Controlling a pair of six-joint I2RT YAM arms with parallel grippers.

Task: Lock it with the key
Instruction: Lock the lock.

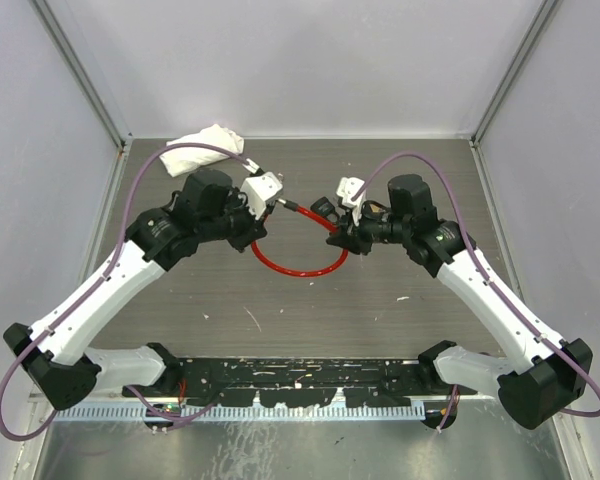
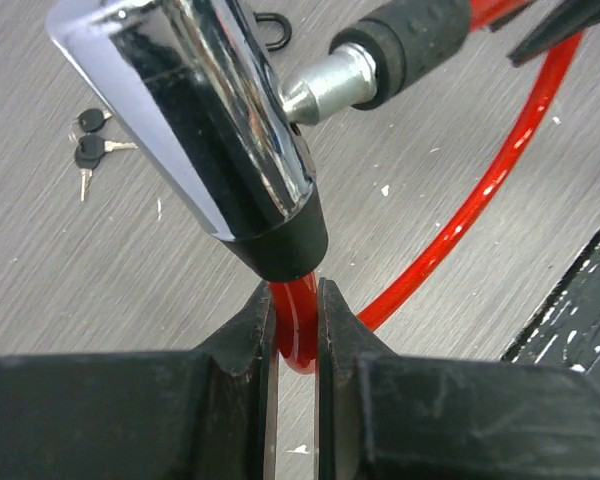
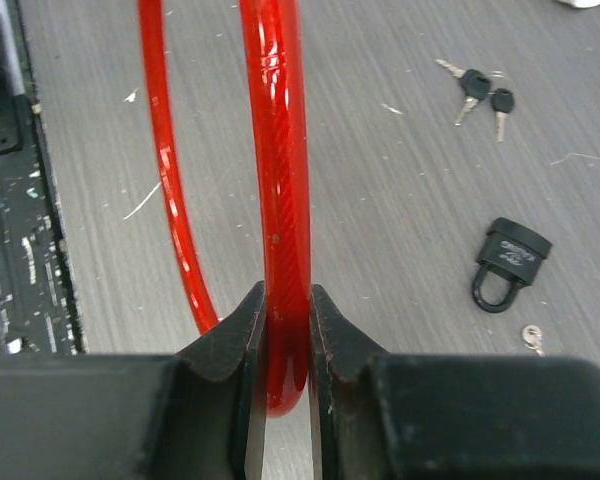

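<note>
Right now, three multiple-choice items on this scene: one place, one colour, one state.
1. The black-headed keys lie: A on the table; B in a keyhole; C in a gripper.
2. The cable is: A blue; B red; C green.
3. Against the chrome lock body, the cable's metal pin is: A seated inside; B outside; C hidden.
1 A: they rest on the table in both wrist views. 2 B: red in every view. 3 B: its tip shows exposed beside the body.
</note>
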